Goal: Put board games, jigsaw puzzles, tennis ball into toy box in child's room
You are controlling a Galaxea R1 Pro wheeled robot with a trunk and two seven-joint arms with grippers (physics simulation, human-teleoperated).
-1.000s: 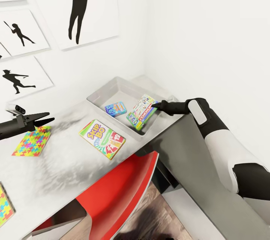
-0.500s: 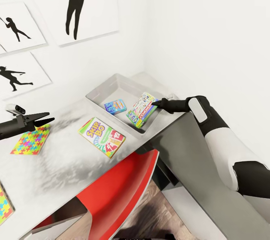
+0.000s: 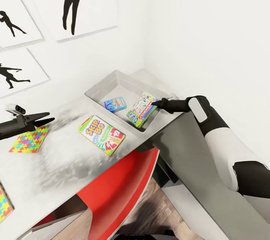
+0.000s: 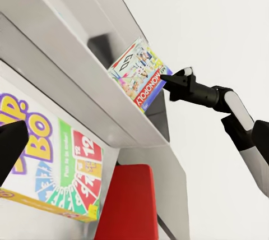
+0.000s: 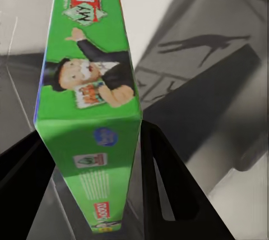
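The grey toy box (image 3: 98, 87) stands at the table's far right corner, with a small blue card game (image 3: 114, 103) lying inside. My right gripper (image 3: 154, 103) is shut on the Monopoly board game (image 3: 141, 109), which leans tilted inside the toy box's near right end; the green box edge (image 5: 89, 83) sits between the black fingers (image 5: 162, 184). A Skip-Bo game (image 3: 101, 135) lies flat on the table in front of the toy box. My left gripper (image 3: 49, 117) hovers open above a colourful jigsaw puzzle (image 3: 29, 139). A second puzzle (image 3: 3, 204) shows at the left edge.
A red chair (image 3: 120, 184) is tucked under the table's (image 3: 63, 165) front edge. White walls with black silhouette pictures (image 3: 80, 4) close the corner behind the toy box. In the left wrist view, the Skip-Bo game (image 4: 56, 167) lies below the toy box wall (image 4: 67, 77).
The head view has shifted, sliding table and pictures up and left. The Monopoly game stays in my right gripper inside the toy box. The left gripper holds its pose.
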